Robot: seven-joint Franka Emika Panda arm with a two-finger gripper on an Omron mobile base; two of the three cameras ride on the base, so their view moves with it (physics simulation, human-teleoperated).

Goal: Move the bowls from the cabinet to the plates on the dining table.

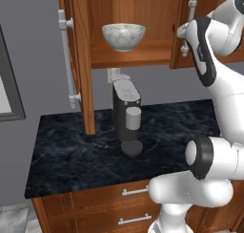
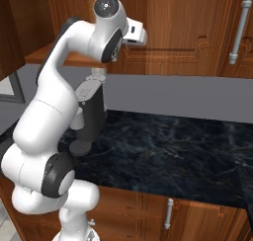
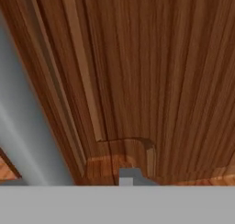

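Observation:
The cabinet (image 1: 143, 55) stands open, and a white-grey marbled bowl (image 1: 123, 36) sits upright on its wooden shelf. My gripper (image 1: 182, 33) is up at the right-hand door, beside that door's silver bar handle (image 1: 191, 10) and to the right of the bowl. From the right base view the hand (image 2: 134, 33) presses close to the door panel (image 2: 173, 42), and its fingers are hidden. The hand view looks straight at wood grain from very near. The plates and the dining table are out of view.
A dark coffee machine (image 1: 127, 115) stands on the black marble counter (image 1: 71, 151) under the shelf. The left cabinet door (image 1: 83, 60) juts out over the counter with its long handle (image 1: 66, 60). Drawers (image 1: 133, 191) lie below. A neighbouring cabinet's handle (image 2: 239, 30) is further right.

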